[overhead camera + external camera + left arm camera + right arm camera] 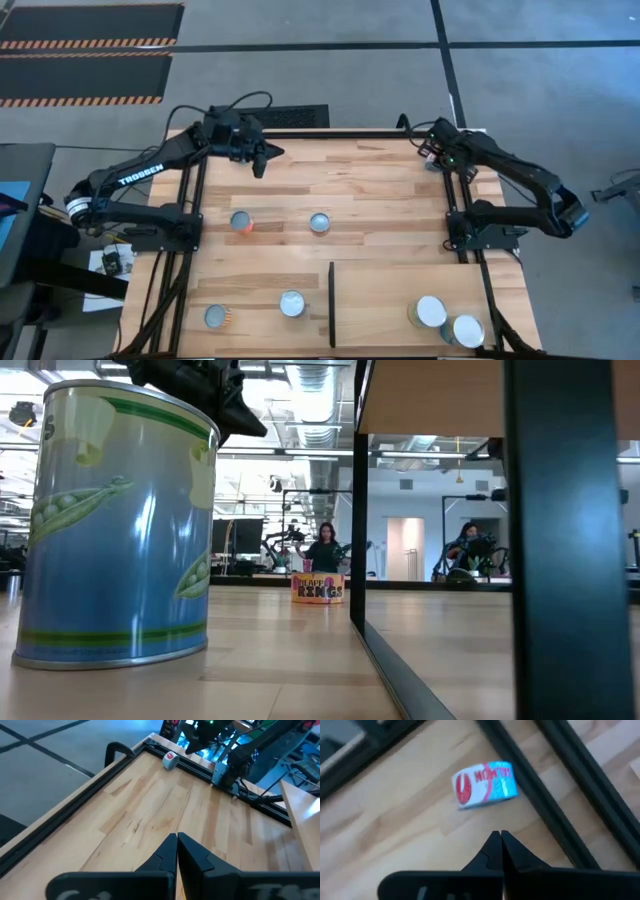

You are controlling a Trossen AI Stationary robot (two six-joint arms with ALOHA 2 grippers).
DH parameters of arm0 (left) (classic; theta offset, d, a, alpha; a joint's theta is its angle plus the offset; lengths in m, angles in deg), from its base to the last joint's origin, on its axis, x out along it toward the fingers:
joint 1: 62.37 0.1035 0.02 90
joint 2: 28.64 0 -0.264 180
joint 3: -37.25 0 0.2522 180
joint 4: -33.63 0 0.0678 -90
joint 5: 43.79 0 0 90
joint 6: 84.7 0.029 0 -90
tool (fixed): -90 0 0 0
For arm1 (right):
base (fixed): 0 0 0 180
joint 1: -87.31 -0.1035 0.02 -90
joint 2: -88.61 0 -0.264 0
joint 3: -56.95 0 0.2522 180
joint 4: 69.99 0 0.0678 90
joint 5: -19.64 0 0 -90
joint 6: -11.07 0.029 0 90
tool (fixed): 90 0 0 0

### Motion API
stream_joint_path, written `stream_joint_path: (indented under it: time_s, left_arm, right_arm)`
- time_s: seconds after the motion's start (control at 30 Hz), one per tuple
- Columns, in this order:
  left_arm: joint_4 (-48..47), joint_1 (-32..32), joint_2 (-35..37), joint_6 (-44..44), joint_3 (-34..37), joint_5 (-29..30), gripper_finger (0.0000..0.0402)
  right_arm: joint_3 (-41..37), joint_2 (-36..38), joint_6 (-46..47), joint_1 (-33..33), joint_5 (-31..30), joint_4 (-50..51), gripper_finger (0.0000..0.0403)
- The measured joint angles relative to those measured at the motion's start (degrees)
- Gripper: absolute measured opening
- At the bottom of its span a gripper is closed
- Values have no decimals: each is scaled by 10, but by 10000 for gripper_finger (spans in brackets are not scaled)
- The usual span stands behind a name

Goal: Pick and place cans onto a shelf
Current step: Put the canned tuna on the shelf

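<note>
- Right now both my grippers are empty: my left gripper (268, 157) hangs over the far left part of the pale plank-grained wooden tabletop (370, 185), its dark fingers (192, 855) pressed together on nothing.
- My right gripper (428, 147) sits at the far right corner of the tabletop, fingertips (495, 845) closed tip to tip, also holding nothing.
- Just ahead of it in my right wrist view lies a small flat tin with a red, white and blue label (485, 784), tipped on its side beside the black frame rail (555, 825).
- Two round white-topped metal cans (431, 312) (467, 331) stand touching each other on the pale wooden shelf section (380, 300) at the near right corner, right of the thin black divider (331, 305).
- Four other cans wait off the shelf: an orange-labelled one (241, 221) and a silver-topped one (319, 222) mid-table, and two near the near edge (216, 317) (292, 303).
- I judge this to be between picks.
- Next I would open my fingers, move over a waiting can, descend around it and close before carrying it across the divider.
</note>
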Motion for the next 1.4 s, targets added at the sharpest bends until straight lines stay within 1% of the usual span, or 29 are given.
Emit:
stream_joint_path:
  time_s: [0.17,0.33,0.47,0.6,0.87,1.03,1.17,1.3,1.4]
  left_arm:
    - [-2,6,0,2,0,-3,0]
    - [-3,11,0,1,0,-3,0]
    - [-3,11,0,-3,0,-3,0]
    - [-3,11,0,-3,0,-3,0]
    - [-9,11,0,2,0,-2,0]
    - [-12,12,1,6,0,-2,0]
    - [-12,18,1,6,0,-2,0]
    - [-12,26,1,11,0,-3,0]
    - [-12,33,1,17,0,-5,0]
  right_arm:
    - [-10,-24,59,5,-8,-70,2]
    - [-19,-66,109,11,-24,-80,3]
    - [-19,-81,147,-8,-60,-104,2]
    - [-19,-80,151,-21,-100,-106,2]
    - [-19,-91,146,-17,-132,-115,2]
    - [-20,-118,140,-8,-115,-160,5]
    - [-18,-123,103,-3,-87,-189,4]
    - [-18,-126,58,12,-27,-210,4]
    - [-18,-125,-12,18,39,-239,4]
